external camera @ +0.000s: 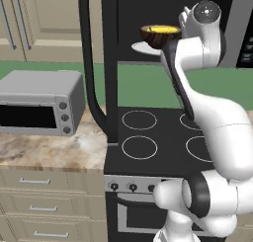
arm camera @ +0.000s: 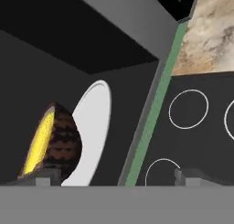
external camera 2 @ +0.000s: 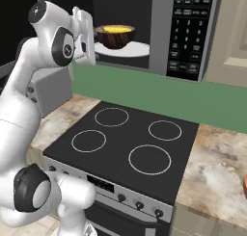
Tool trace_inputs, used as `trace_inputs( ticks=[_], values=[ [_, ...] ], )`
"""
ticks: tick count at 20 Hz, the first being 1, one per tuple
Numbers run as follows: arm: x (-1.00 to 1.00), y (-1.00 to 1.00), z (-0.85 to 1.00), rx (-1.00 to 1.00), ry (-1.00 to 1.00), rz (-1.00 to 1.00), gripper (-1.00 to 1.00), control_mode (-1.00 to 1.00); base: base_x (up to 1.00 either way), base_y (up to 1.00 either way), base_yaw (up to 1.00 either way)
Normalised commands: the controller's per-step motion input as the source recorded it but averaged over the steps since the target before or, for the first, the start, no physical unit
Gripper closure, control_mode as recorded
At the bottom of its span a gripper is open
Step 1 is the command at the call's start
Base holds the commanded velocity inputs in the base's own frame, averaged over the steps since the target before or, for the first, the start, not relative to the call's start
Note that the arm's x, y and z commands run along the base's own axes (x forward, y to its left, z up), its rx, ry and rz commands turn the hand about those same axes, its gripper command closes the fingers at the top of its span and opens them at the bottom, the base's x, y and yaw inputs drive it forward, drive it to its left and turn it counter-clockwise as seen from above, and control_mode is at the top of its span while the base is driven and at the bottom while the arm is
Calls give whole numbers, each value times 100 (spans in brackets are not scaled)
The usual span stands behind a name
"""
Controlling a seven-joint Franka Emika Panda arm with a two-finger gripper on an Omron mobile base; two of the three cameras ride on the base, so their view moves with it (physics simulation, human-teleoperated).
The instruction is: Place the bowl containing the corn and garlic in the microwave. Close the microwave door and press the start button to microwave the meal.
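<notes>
saw, far left in the left base view, a grey toaster oven (external camera: pixel 40 103) on the marbled bench (external camera: pixel 54 149), well apart from the work. next to the right hung the microwave door (external camera: pixel 109 63), swung wide open, its long curved bar handle (external camera: pixel 88 68) facing the room. below lay the black stove top (external camera 2: pixel 126 142) with four rings, nothing on it.

further right sat the bowl (external camera 2: pixel 114 36) on the white turntable (external camera 2: pixel 132 49) inside the dark cavity of the microwave (external camera 2: pixel 160 32), upright, with the yellow corn (external camera 2: pixel 115 28) showing over the rim. could not make out the garlic. in the hand view, rolled sideways, found the bowl (arm camera: pixel 58 143) against the turntable (arm camera: pixel 93 127).

held the claw (arm camera: pixel 119 176) just beside the bowl at the cavity mouth; fingertips (arm camera: pixel 45 177) stood well apart, spread, one of them close by the bowl's rim, though whether touching could not be told. pinched nothing.

judged the placing done and the retreat in hand. best done by drawing straight back out of the cavity, level, keeping the near finger off the rim so the bowl was not dragged or tipped. only once clear of the frame, best to swing round behind the door and push near the handle side. keypad strip (external camera 2: pixel 191 32) at far right waited for the start press.
</notes>
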Motion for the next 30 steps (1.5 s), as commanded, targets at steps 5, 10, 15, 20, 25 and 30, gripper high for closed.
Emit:
trace_inputs(
  ticks=[5, 10, 15, 20, 25, 30],
  values=[
    [-90, 13, 8, -52, 13, 28, -100, -100, 0, 0, 0],
    [-71, 0, 4, -52, 8, 37, -100, -100, 0, 0, 0],
    [-62, 8, 0, -60, 17, 36, -100, -100, 0, 0, 0],
    [-75, 7, 0, -65, 20, 32, -100, -100, 0, 0, 0],
    [-84, 34, 4, -69, 19, 25, -100, -100, 0, 0, 0],
    [-71, 60, 4, -65, 15, 19, -100, -100, 0, 0, 0]
  ],
)
